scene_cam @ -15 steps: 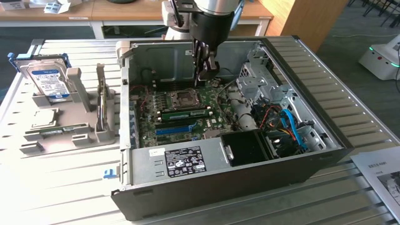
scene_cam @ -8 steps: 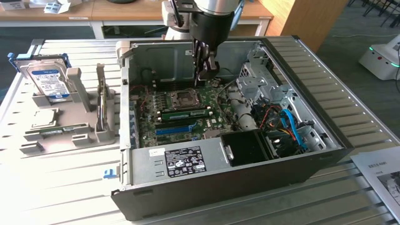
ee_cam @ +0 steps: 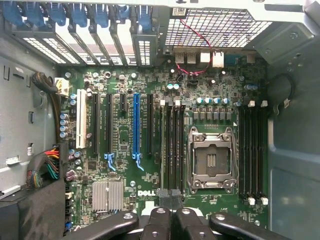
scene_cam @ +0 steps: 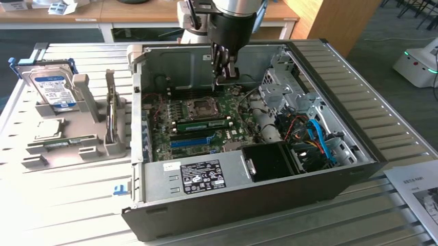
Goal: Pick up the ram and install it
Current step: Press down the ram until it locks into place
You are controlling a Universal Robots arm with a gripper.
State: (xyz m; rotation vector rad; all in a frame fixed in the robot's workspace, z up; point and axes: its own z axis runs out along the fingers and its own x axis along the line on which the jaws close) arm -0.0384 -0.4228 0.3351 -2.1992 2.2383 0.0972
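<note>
A green ram stick stands in a slot on the motherboard, between the CPU socket and the blue slot strip. Another thin green stick with a white label lies in the grey holder at the exterior view's left. My gripper hangs inside the open PC case, above the board's far side and apart from both sticks. In the wrist view its fingers are pressed together, so my gripper is shut with nothing seen in it, high over the memory slots.
The PC case lies open on a slatted table. A blue-labelled hard drive stands in the holder. Cables and a black shroud crowd the case's near right. Papers lie at the exterior view's right.
</note>
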